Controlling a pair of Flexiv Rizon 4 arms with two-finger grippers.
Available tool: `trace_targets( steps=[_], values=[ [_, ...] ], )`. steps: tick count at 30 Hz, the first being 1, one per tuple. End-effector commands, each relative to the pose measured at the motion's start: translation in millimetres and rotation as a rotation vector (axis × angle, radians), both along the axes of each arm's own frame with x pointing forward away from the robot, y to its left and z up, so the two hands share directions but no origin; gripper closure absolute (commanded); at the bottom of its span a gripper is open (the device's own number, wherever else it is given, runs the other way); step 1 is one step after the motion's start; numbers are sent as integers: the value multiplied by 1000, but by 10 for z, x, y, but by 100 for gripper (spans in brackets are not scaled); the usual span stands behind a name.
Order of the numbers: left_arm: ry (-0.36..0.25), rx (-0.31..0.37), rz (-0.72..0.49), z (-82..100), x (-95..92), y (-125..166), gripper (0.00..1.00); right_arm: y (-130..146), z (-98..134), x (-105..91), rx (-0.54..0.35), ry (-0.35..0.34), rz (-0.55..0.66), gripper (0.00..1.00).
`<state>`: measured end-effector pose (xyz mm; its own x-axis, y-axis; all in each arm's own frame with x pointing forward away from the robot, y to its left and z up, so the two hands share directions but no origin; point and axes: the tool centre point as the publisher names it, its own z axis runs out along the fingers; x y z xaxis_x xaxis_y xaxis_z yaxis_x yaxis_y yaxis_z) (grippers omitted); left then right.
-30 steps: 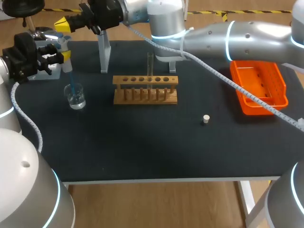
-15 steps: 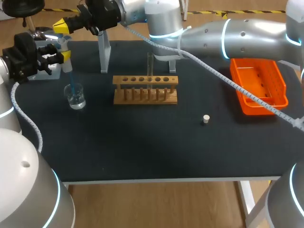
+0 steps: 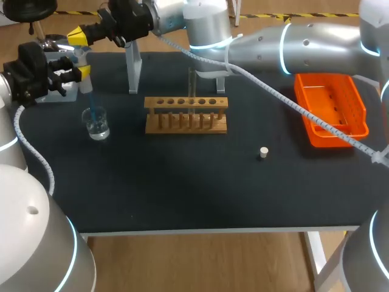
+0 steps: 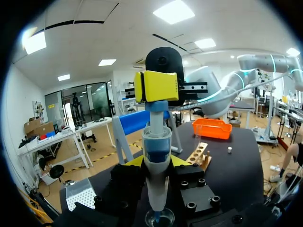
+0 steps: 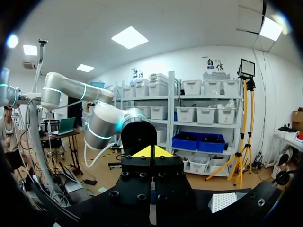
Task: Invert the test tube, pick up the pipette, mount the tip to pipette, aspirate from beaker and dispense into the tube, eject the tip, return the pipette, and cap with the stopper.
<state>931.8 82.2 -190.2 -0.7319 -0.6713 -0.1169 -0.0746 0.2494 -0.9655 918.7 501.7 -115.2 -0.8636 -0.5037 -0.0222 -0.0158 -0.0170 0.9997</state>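
Pincers first: the left pincer (image 3: 82, 70) clamps the pipette (image 4: 156, 151) from both sides and holds it upright, so that its blue tip (image 3: 92, 107) reaches straight down into the beaker (image 3: 97, 126). The right pincer (image 3: 79, 34), fingers pressed together, sits on the plunger top (a blunt thumb, in effect), placed to work the aspiration, I judge. Farther out on the counter (image 3: 182, 182), the test tube (image 3: 192, 85) stands upright in the wooden rack (image 3: 186, 115), ready to be filled, with the stopper (image 3: 263, 152) lying well apart.

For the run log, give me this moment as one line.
phase: aspirate | left gripper: shut on pipette, tip in beaker | right gripper: shut, over pipette top | tube: upright in rack | stopper: on table
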Motion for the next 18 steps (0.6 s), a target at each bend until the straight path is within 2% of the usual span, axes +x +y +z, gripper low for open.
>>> trace_targets(
  steps=[1, 18],
  values=[
    [-3, -1, 2, 10, -1, -4, 100, 20, -55, 70, -2, 2, 42, 100],
    [-3, -1, 2, 10, -1, -4, 100, 32, -243, 48, -21, 23, 44, 100]
  ],
)
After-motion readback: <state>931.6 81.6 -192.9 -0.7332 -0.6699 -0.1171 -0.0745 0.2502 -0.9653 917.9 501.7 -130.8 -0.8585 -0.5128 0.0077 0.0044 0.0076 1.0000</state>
